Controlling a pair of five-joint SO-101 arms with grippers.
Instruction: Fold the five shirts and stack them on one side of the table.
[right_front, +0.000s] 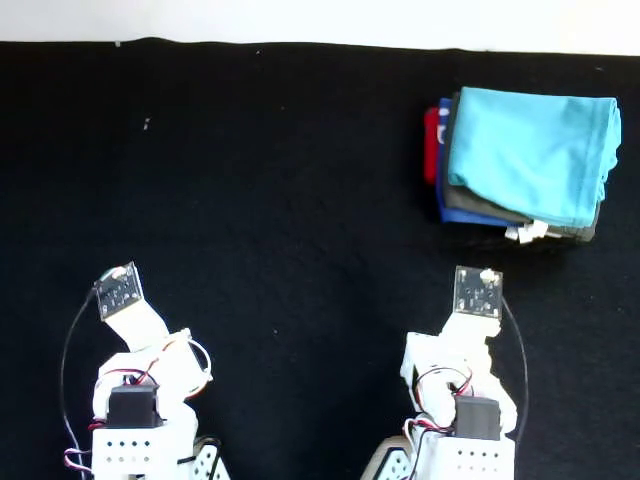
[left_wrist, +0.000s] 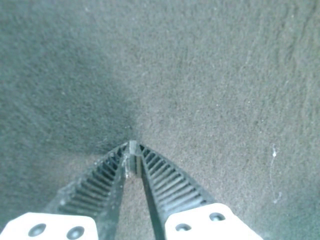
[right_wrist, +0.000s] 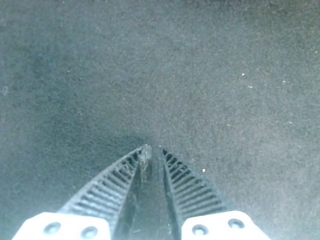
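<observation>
I see my left fingers (left_wrist: 167, 180) and right fingers (right_wrist: 190, 187) closed on nothing over the black surface (right_front: 300, 150), folded shirts (right_front: 530, 155) stacked far right

white arms (right_front: 150, 335) | black servos (right_front: 133, 406) | black cables (right_front: 64, 365) | left pincer (left_wrist: 131, 148) black, ribbed

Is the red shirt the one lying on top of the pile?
No, a turquoise shirt lies on top, and the red shirt only peeks out at one edge from underneath.
</observation>
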